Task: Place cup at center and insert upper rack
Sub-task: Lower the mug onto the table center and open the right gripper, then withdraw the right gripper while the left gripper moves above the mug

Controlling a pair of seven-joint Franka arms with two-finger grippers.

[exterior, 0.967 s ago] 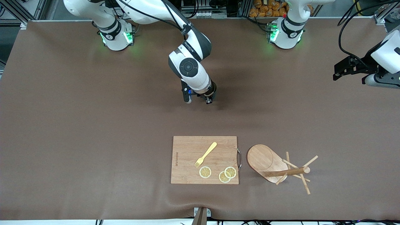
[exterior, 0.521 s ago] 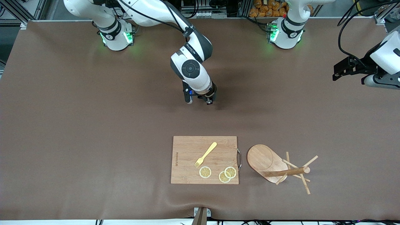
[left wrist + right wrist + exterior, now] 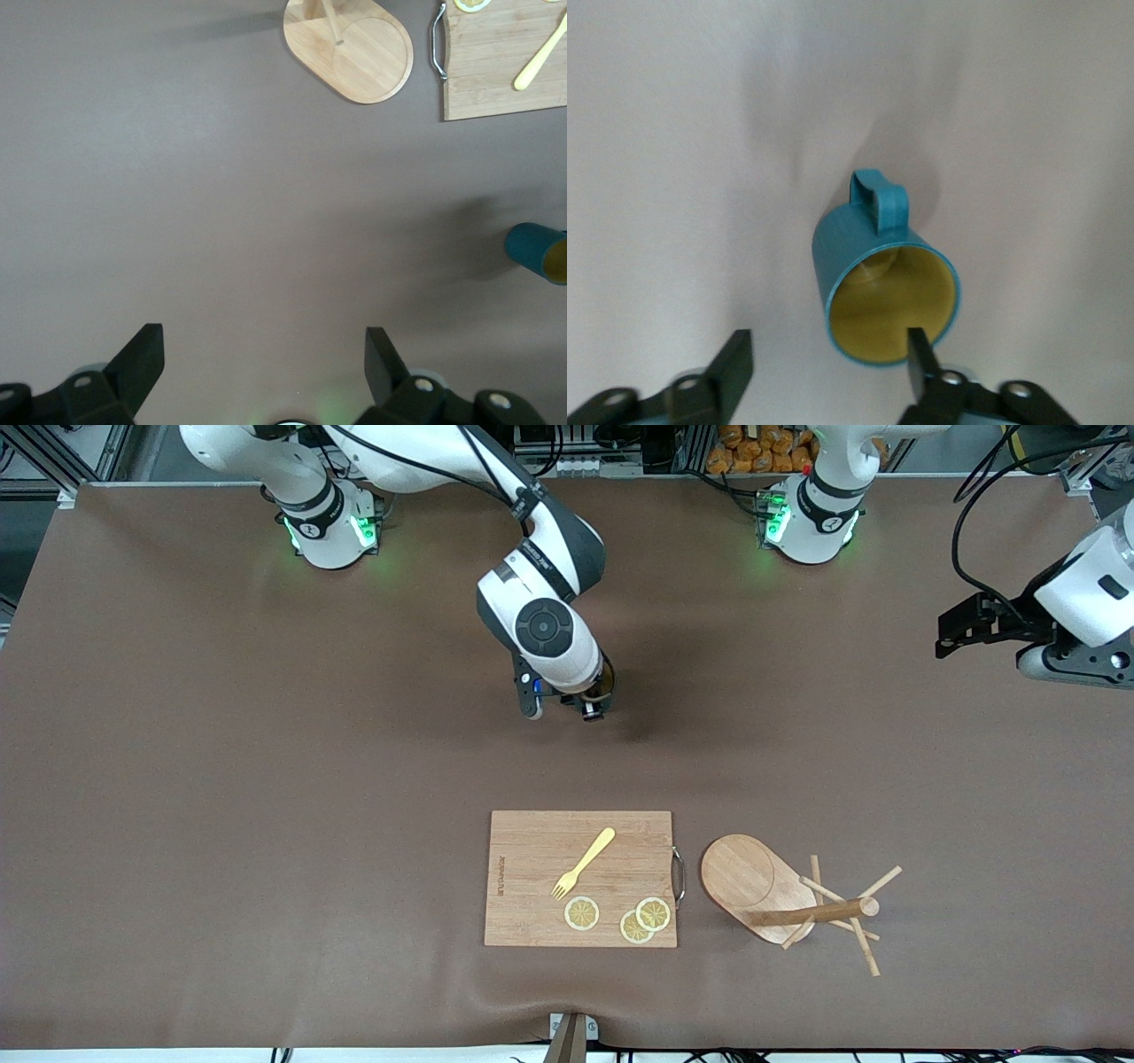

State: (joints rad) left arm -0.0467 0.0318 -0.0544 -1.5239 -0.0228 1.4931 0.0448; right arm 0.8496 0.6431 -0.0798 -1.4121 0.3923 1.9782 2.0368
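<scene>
brown mat [image 3: 266, 779] | right end effector [image 3: 824, 359] parted, one finger seemingly inside cup [image 3: 881, 283] | left end effector [image 3: 261, 363] parted, waiting

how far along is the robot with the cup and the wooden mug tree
The small teal mug with a yellowish inside sits on the brown table near its middle, so that step looks done. The right claw is open above it, one finger at the rim. Left to do: the light wooden mug tree stands upright beside the rectangular wooden cutting board. The left claw waits open.
</scene>
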